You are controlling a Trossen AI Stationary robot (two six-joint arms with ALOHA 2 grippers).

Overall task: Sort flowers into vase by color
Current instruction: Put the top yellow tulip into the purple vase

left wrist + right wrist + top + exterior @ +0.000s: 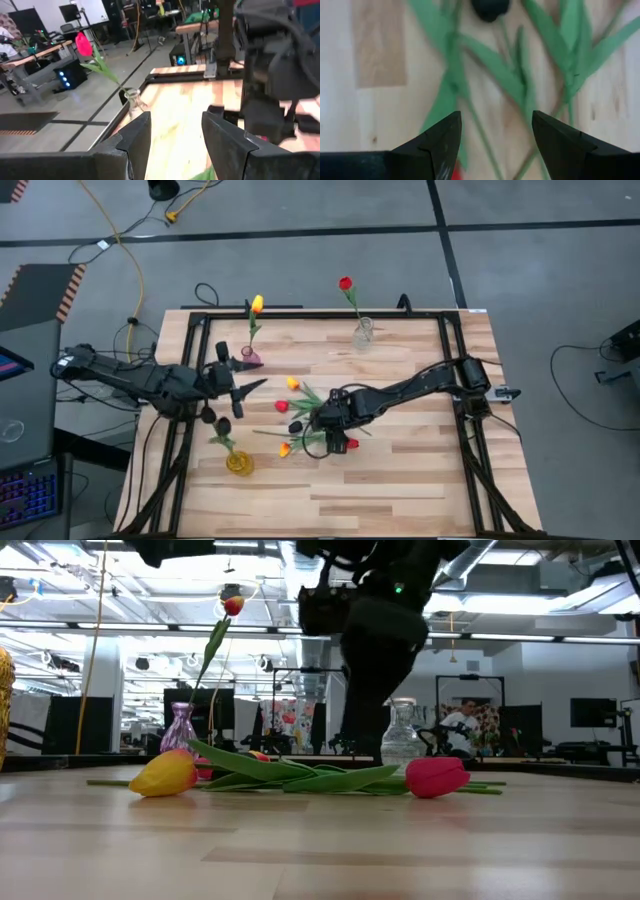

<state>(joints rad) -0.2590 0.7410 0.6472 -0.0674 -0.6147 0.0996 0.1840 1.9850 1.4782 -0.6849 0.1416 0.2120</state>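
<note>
Several loose flowers lie in a pile mid-table: a yellow-orange head (293, 383), a red head (282, 406), a dark head (296, 426) and crossed green stems (485, 70). My right gripper (332, 435) hangs open just above the pile, fingers (445, 137) on either side of the stems, touching nothing. A pink vase (250, 358) holds a yellow flower (257, 304), a clear vase (362, 335) a red one (345, 283), and a yellow vase (239, 463) two dark ones (208, 418). My left gripper (245, 382) is open and empty at the left, near the pink vase.
A black frame (445, 340) runs around the wooden tabletop. In the low view a yellow head (165, 775) and a red head (437, 777) lie at the near side of the pile. Bare wood (400, 480) stretches along the near edge.
</note>
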